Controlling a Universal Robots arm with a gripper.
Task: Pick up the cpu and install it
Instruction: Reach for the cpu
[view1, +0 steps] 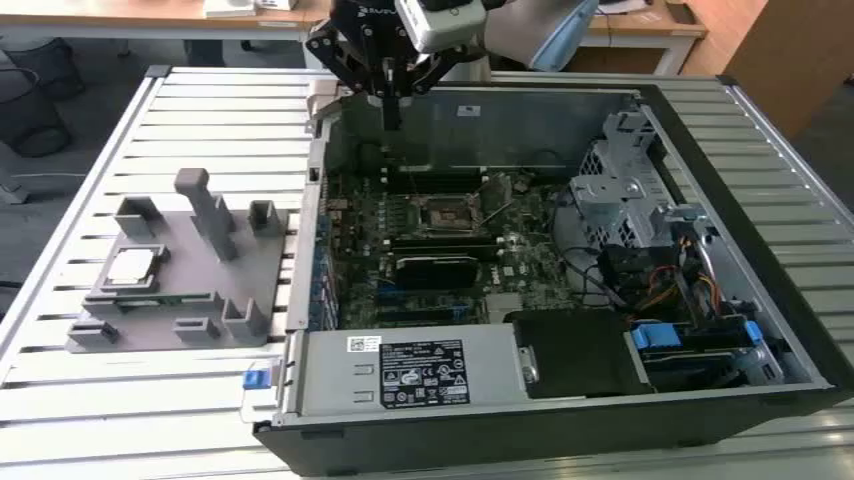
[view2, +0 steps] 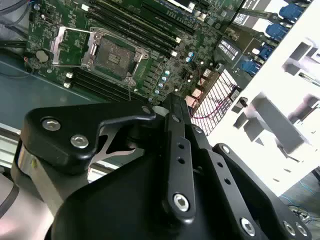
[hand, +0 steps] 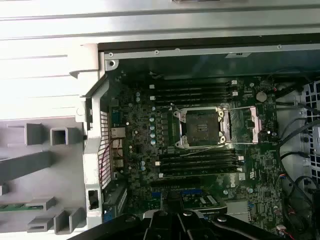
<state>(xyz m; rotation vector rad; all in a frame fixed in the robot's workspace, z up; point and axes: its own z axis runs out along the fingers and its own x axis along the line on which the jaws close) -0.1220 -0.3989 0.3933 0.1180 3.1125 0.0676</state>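
The cpu (view1: 130, 265) is a small, flat square chip with a pale silvery top and a thin light edge. It lies flat and face up in a shallow seat of the grey holder (view1: 200, 300), which stands on the slatted surface (view1: 80, 400). Its edges run in line with the holder's sides. In the exterior view it sits at about 9 o'clock of the frame. It is at roughly 8 o'clock from the open motherboard socket (view1: 447, 210), well apart from it and outside the computer case (view1: 400, 375).
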